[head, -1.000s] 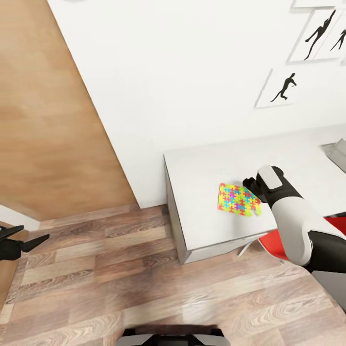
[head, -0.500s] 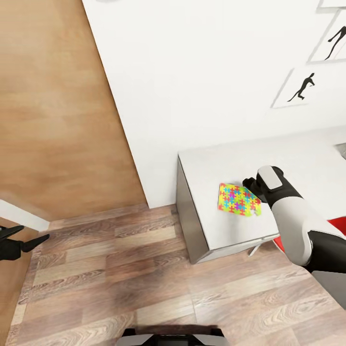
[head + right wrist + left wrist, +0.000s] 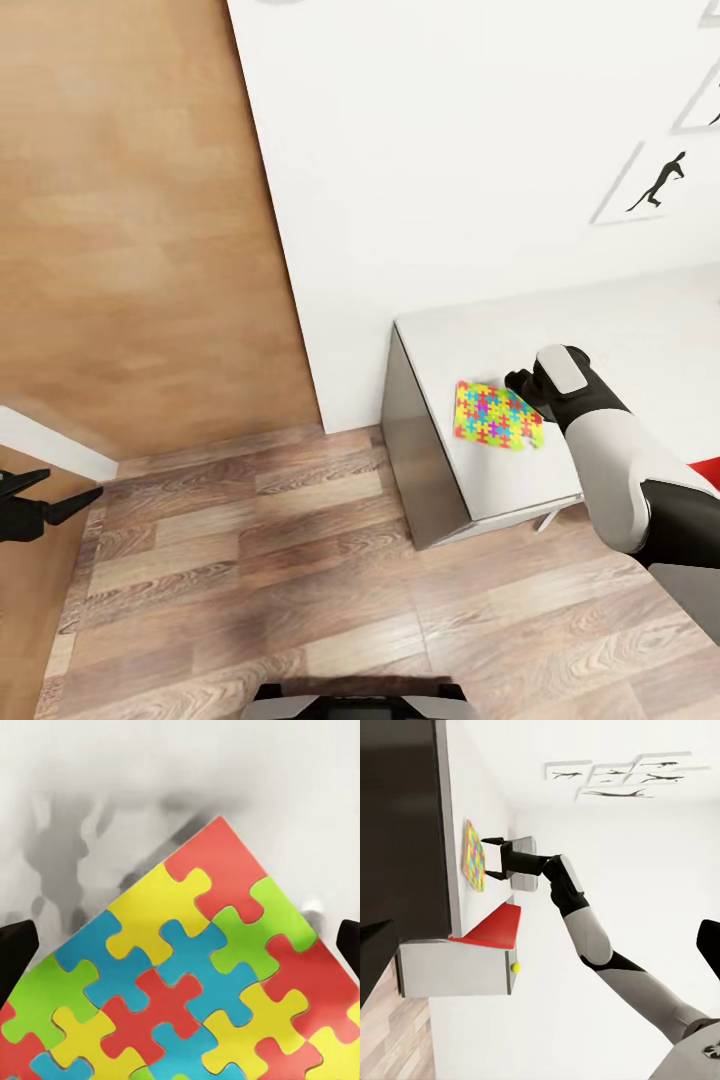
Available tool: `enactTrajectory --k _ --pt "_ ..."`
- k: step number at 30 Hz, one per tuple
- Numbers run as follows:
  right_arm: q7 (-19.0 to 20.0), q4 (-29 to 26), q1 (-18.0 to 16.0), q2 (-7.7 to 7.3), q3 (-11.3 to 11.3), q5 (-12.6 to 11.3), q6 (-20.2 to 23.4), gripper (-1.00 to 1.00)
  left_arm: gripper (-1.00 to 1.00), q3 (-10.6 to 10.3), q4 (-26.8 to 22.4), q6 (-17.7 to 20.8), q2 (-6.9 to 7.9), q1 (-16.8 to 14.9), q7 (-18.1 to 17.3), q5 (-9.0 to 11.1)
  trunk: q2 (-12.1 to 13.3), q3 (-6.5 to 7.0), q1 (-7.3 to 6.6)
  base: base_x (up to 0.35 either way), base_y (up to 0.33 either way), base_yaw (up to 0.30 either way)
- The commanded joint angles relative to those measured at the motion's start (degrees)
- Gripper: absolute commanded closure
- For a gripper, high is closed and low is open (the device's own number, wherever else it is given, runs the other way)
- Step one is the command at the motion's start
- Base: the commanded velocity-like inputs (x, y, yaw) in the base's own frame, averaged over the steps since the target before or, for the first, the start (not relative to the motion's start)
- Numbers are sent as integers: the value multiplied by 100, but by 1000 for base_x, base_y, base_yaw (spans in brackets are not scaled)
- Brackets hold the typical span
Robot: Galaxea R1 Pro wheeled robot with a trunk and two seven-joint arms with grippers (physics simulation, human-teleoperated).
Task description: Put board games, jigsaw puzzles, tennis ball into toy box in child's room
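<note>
One jigsaw puzzle [image 3: 497, 415], a thin sheet of multicoloured pieces, hangs just above the left end of the pale table [image 3: 620, 330]. My right gripper [image 3: 520, 386] is shut on it, with a dark finger at each side of the sheet in the right wrist view [image 3: 187, 967]. The left wrist view shows that same gripper [image 3: 489, 857] holding the jigsaw puzzle [image 3: 472, 855] off the table top. A small yellow-green tennis ball [image 3: 515, 967] shows against a grey block further along. My left gripper [image 3: 70, 484] hangs open over the floor at far left, holding nothing.
A white wall with black athlete silhouette pictures [image 3: 660, 180] rises behind the table. A wood-brown panel [image 3: 130, 220] fills the left. A red chair [image 3: 700, 468] pokes out under the table's front edge. Wood-plank floor [image 3: 300, 580] spreads in front of me.
The whole picture has swung, sliding table and wall pictures to the right. The jigsaw puzzle stayed with my right gripper and now sits closer to the table's left end. The left gripper is unchanged.
</note>
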Motion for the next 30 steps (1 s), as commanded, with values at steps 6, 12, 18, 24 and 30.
enactTrajectory --k 6,12,18,24,30 --pt "-36 -9 -3 0 -7 -35 20 -100 -100 -7 -1 61 3 -3 -19 7 -10 -8 3 0 145 0" --pt "-36 -9 -3 0 -7 -35 13 -100 -100 -7 0 61 3 -3 -21 7 -10 -8 3 0 115 0" --pt "-30 -9 -3 0 -2 -35 12 -100 -100 -7 -1 61 3 -3 -20 7 -10 -8 3 0 73 0" --pt "-29 -9 -3 0 -6 -35 15 -100 -100 -7 3 61 3 -3 -19 7 -10 -8 3 0 70 0" --pt "-29 -9 -3 0 -1 -35 12 -100 -100 -7 3 61 3 -3 -20 7 -10 -8 3 -1 11 0"
